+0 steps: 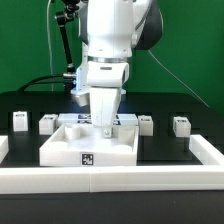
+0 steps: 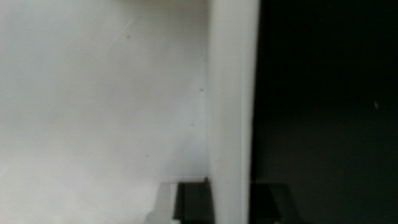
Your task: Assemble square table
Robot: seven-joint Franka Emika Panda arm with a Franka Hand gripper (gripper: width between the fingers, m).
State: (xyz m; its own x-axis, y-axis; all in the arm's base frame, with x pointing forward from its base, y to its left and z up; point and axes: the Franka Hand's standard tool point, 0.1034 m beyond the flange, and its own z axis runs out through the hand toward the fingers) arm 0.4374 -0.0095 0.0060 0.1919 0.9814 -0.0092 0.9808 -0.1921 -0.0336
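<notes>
The square table top (image 1: 62, 146) is a large white block with a recessed face and a black-and-white tag on its near edge. It lies in the middle of the black board. My gripper (image 1: 103, 122) reaches down onto its far side. In the wrist view the top's white face (image 2: 98, 100) fills one side, and its raised edge wall (image 2: 231, 90) runs between my two dark fingers (image 2: 192, 205). The gripper (image 2: 231, 205) is shut on this wall. Small white tagged leg pegs (image 1: 18, 120) (image 1: 46, 124) (image 1: 146, 124) (image 1: 181, 125) stand in a row on both sides of the top.
A long white rail (image 1: 120, 178) borders the black board along the front and turns up the exterior view's right side (image 1: 208, 148). A green backdrop and cables stand behind the arm.
</notes>
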